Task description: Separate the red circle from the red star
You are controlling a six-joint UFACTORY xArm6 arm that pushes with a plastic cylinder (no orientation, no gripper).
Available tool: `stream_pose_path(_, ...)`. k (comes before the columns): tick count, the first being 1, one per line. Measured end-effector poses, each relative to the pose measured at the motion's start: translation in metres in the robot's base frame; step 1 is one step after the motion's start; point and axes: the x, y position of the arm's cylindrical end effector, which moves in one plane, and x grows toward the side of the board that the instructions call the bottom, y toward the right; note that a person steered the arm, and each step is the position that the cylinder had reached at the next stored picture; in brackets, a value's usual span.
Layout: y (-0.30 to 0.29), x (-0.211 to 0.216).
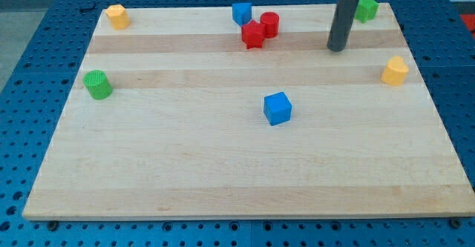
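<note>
The red circle stands near the view's top, touching the red star, which lies just to its lower left. A blue block sits just above and left of the pair, close to the star. My tip rests on the board to the right of the red circle, about two and a half block widths away, touching no block.
A wooden board lies on a blue perforated table. A green star is at top right behind the rod. A yellow block is at right, a blue cube in the middle, a green cylinder at left, a yellow block at top left.
</note>
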Motion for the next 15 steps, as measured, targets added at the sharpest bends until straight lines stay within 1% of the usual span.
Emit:
stream_pose_path(1,-0.009,-0.005)
stream_pose_path(4,-0.034,-0.04)
stream_pose_path(6,-0.036,-0.072)
stream_pose_path(7,-0.046,-0.094)
stream_pose_path(8,-0.06,-0.106)
stream_pose_path(9,-0.08,-0.103)
stream_pose_path(10,-0.097,-0.091)
stream_pose_path(15,-0.162,-0.003)
